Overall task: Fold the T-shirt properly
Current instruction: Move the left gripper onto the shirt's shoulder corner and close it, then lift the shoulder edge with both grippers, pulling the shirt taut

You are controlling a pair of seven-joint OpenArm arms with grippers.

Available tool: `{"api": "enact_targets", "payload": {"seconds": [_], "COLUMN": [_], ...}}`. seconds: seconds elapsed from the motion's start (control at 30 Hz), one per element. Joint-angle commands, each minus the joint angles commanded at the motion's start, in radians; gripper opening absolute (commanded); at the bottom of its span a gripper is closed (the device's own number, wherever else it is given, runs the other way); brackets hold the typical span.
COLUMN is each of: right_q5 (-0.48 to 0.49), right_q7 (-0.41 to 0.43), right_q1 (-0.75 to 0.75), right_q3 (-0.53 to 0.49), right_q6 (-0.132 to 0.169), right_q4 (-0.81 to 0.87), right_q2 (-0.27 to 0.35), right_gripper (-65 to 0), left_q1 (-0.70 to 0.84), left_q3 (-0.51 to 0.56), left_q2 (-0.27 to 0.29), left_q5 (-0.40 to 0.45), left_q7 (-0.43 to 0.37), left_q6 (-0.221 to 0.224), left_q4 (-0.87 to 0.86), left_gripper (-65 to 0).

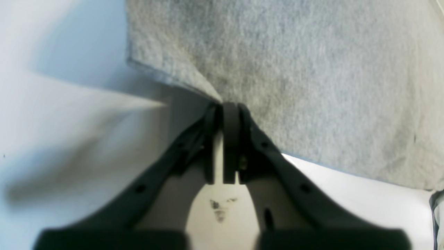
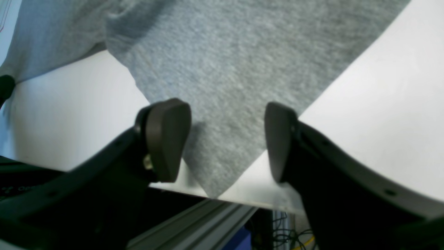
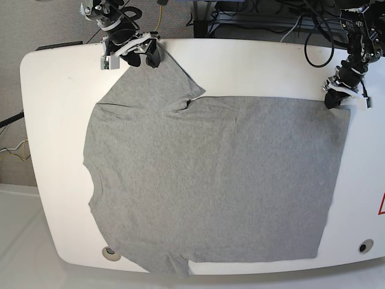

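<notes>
Here, T-shirt (image 3: 210,180) corners at table (image 3: 54,90) edge

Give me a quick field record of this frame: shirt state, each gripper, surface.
shirt: T-shirt spread flat, plain grey side up, unfolded
left gripper: left gripper shut on the shirt's edge at a hem corner
right gripper: right gripper open, its fingertips either side of a sleeve tip
surface: white table; the sleeve tip reaches the table edge in the right wrist view
</notes>
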Motion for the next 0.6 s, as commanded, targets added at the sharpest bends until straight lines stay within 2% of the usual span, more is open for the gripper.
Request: {"api": "enact_targets", "payload": {"seconds": [0.13,0.2,0.27,0.3,0.6], "right_q5": [-0.001,-0.007,-0.006,-0.006,-0.002], "right_q7": [0.000,-0.001,-0.003,-0.003,0.000], "right_q1": [0.000,0.000,-0.001,-0.001,0.014], "right_q3": [0.001,-0.006,-0.008,-0.008,-0.007], "right_q6": [0.001,0.002,0.001,0.001,0.003], "right_q4": [-0.004,-0.005,-0.005,-0.007,-0.070], "right_q2": [0.000,-0.001,-0.001,-0.002,-0.003], "right_gripper": [-28.6,-28.8,-28.7,-28.7,-28.9], "left_q1": [0.001,0.001,0.001,0.000,-0.005], "left_q3": [0.000,0.001,0.000,0.000,-0.004], "left_q2": [0.001,0.002,0.002,0.002,-0.001], "left_q5": [0.015,0.026,0.032,0.033,0.022], "left_q7": [0.006,0.002,0.017,0.018,0.006], "left_q6": [0.000,0.000,-0.003,-0.004,-0.005], "left_q4": [0.001,0.005,0.005,0.005,0.006], "left_gripper": [-48.9,-51.8,-63.0,-64.9,-65.0]}}
